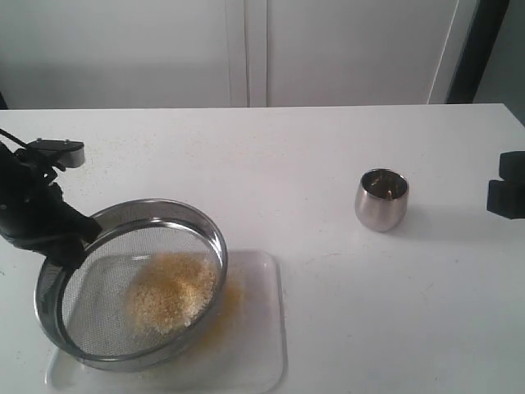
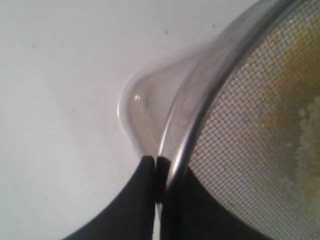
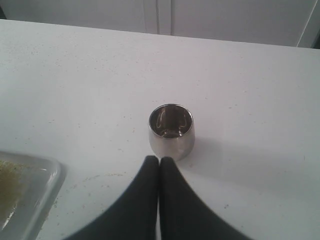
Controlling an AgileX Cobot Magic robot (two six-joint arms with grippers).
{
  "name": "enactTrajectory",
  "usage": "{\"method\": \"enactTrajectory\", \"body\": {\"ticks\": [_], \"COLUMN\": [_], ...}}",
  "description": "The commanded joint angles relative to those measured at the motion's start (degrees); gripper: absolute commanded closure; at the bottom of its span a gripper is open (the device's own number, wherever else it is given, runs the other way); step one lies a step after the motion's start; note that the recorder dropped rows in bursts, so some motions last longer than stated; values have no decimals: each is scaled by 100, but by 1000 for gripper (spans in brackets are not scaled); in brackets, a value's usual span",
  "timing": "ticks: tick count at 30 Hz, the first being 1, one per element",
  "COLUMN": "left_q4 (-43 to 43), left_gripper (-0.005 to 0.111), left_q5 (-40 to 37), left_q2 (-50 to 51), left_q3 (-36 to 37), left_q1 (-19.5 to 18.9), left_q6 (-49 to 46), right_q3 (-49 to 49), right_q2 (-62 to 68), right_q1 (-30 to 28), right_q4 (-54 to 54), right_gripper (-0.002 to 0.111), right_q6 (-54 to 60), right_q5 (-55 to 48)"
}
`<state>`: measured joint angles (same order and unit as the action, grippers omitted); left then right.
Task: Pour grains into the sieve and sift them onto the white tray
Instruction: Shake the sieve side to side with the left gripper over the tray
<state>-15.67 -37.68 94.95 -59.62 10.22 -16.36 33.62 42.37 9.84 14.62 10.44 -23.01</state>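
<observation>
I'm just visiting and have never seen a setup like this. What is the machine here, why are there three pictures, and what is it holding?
It is a robot with two arms, each ending in a pincer. One picture looks over the whole white table; the other two come from small cameras on each arm's wrist. The left pincer is clamped on the steel rim of the sieve, holding it tilted over the white tray. The grains lie in a heap on the mesh, and some yellow dust shows on the tray below. The right pincer is shut and holds nothing; it sits high up, well away from the small steel cup, which stands upright on the table.
</observation>
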Motion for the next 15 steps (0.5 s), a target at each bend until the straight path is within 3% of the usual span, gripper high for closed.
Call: {"method": "enactTrajectory", "body": {"ticks": [1,4,8,11,15], "left_q4": [-267,-270,-63,73,-423], "left_gripper": [107,107,107,107,107], "left_q5": [-44,33,-90,74,-171], "left_q2": [-74,-62,-62,-52,-52], "left_q3": [43,51,51,51,70], "left_q1": [339,243,497,231,414], "left_q6": [-284,78,-352,217,-559], "right_q3": [-36,-36,-36,-36,-36], "right_q2": [-29,-29,-29,-29,-29], "right_q1": [-13,-13,-13,-13,-13], "right_q4": [4,4,4,4,15], "right_gripper": [108,108,108,108,108], "right_q6": [-17,-29,-18,-18,-18], "right_q5": [106,104,104,91,126]}}
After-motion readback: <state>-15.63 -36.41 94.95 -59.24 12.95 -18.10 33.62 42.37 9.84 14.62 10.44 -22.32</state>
